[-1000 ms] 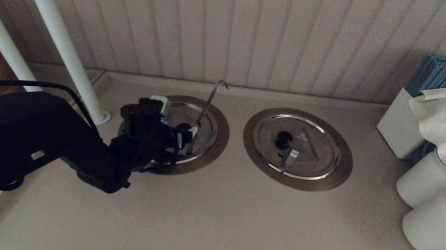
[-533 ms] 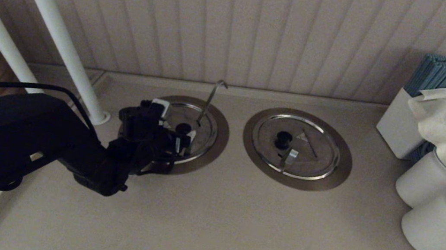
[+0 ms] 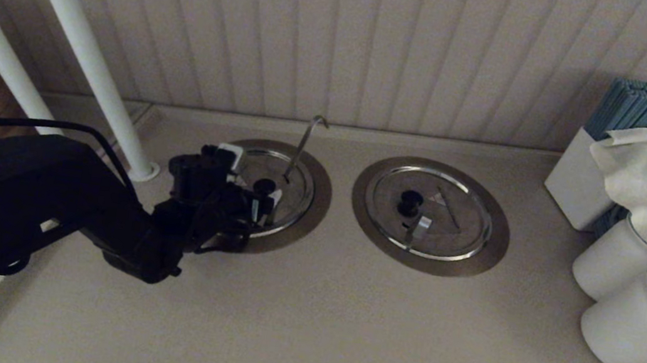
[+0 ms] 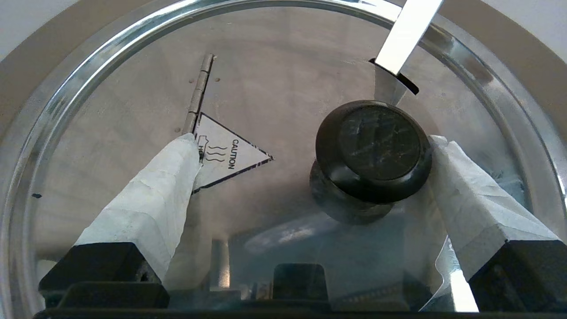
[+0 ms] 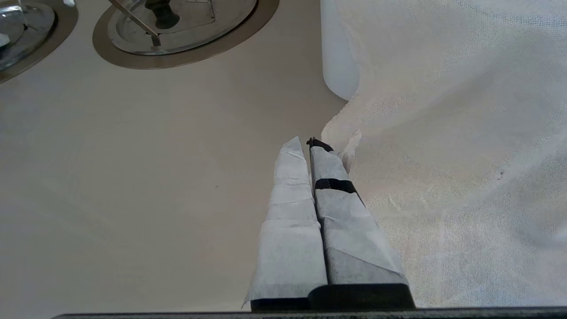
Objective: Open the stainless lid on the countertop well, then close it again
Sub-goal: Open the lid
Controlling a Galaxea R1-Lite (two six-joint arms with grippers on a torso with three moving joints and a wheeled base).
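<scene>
Nearest, the left gripper point(image 4: 310, 146) hangs low over the stainless lid point(image 3: 296, 193), its taped fingers point(image 4: 150, 199) spread wide: one fingertip rests beside the black knob point(image 4: 373, 148), touching its edge, the other lies over the corner of the triangular caution label point(image 4: 230, 155) by the hinge point(image 4: 198, 95). Nothing is pinched between them. That lid lies flat and closed in the countertop well point(image 3: 321, 197), on the left of the beige counter point(image 3: 341, 323), with the hooked rod point(image 3: 302, 147) rising through its slot just past the knob.

Off at the right, the right gripper point(image 5: 308, 148) is parked above the counter, fingers pressed together, beside a white cloth point(image 5: 443, 155).

Farther right on the counter sits the twin lid point(image 3: 428, 212) with its short tab, closed, and white containers point(image 3: 621, 318) stand under the cloth
</scene>
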